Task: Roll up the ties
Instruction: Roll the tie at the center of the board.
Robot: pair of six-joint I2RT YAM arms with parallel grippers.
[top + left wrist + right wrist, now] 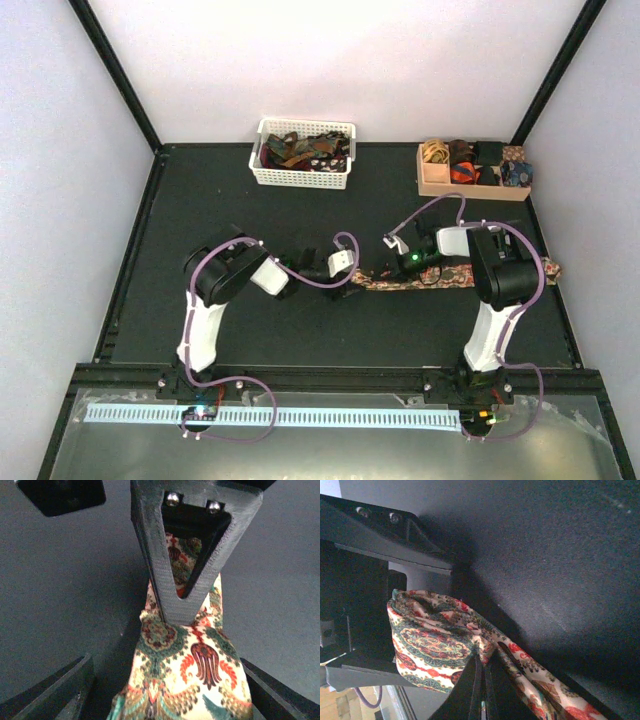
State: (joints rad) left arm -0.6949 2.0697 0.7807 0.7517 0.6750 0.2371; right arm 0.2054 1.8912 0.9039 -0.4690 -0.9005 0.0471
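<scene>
One tie (480, 276) with a red-green-beige floral print lies stretched along the black table, from the middle out to the right edge. My left gripper (355, 272) stands open over its left end. In the left wrist view the tie (190, 670) lies between that gripper's spread fingers (55, 692), which do not touch it. My right gripper (392, 268) is shut on a bunched fold of the same tie (435, 640). Its closed fingertips (481, 672) pinch the cloth. The right gripper's black finger (177, 600) presses on the tie just ahead of the left gripper.
A white slatted basket (300, 180) holding several loose ties (300, 150) stands at the back centre. A tan wooden compartment box (470, 187) with rolled ties (460, 158) inside sits at the back right. Black frame rails border the table (250, 330).
</scene>
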